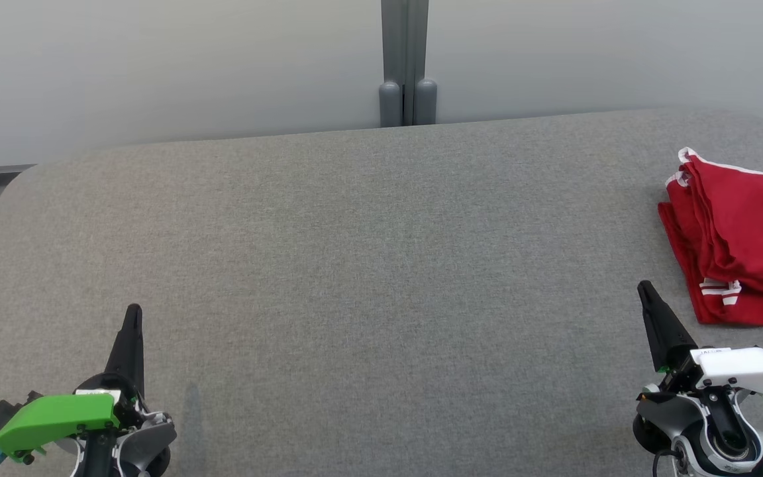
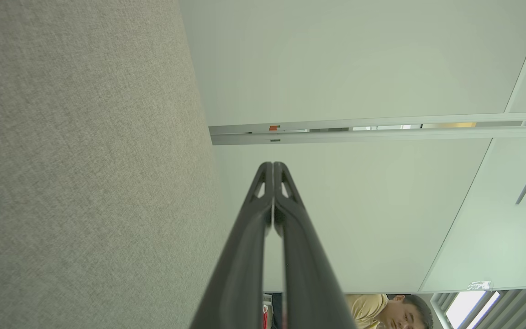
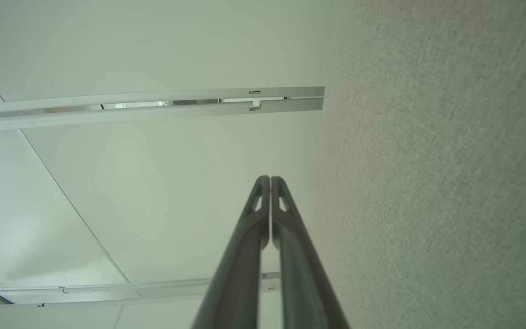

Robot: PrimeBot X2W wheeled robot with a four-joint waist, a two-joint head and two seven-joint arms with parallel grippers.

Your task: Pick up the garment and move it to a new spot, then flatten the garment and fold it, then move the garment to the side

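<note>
Plainly, the red garment (image 1: 739,245) lies at the far right of the grey table (image 1: 355,232). It is folded into a compact stack of layers, with white trim showing at its top corner and near its lower edge, and its right part runs out of the head view. That spot fits the last part of the task. The garment is set off to the side, away from the wide middle of the table, so I judge the folding and the move aside to be done or all but done (the stack is a little uneven, one layer stepping out past the next, but it reads as folded, not crumpled).

The left gripper (image 1: 133,313) sits low at the near left of the table, well apart from the garment. Its own wrist view shows the two dark fingers meeting at the tips with nothing between them. The right gripper (image 1: 644,288) sits at the near right, its tip near the garment's lower left corner but not touching it. Its fingers are likewise closed tight on nothing. Both point away from the robot along the table, which looks like a rest pose rather than a reach. In the left wrist view a person (image 2: 381,310) shows at the bottom edge, beyond the table.
</note>
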